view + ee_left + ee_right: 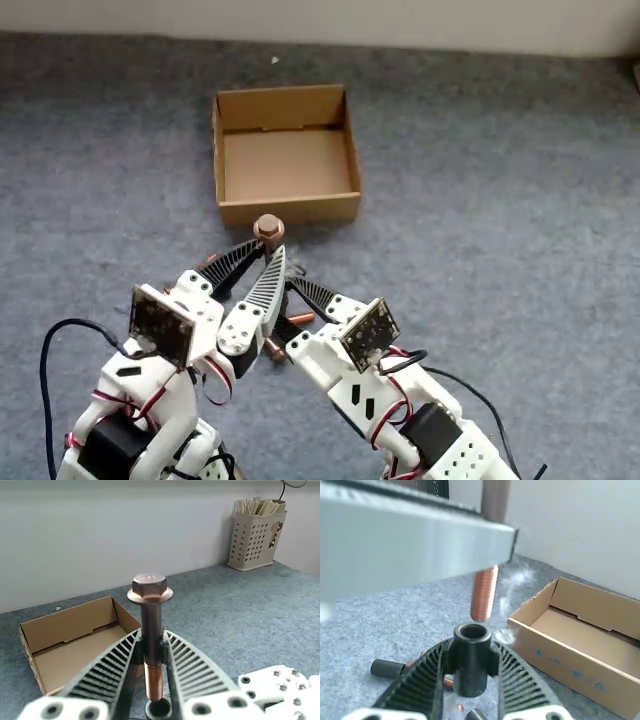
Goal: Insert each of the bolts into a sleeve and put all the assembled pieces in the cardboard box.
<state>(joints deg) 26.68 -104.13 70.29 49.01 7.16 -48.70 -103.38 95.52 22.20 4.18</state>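
My left gripper [151, 640] is shut on a bolt [150, 615], held upright with its hex head on top and its copper thread pointing down. Directly under the thread tip is the open mouth of a black sleeve [471, 660], and my right gripper [471, 650] is shut on that sleeve. The bolt's tip [484, 595] hangs just above the sleeve, apart from it. In the high view the left gripper [268, 245] and the bolt's head [268, 228] are just in front of the cardboard box [288, 208], with the right gripper [292, 285] beneath the left fingers. Nothing lies in the box [30, 645].
A loose black sleeve [387, 668] and loose copper bolts [300, 320] lie on the grey carpet between the two arms. A beige basket of sticks [255, 532] stands by the far wall. Open carpet spreads on both sides of the box [580, 665].
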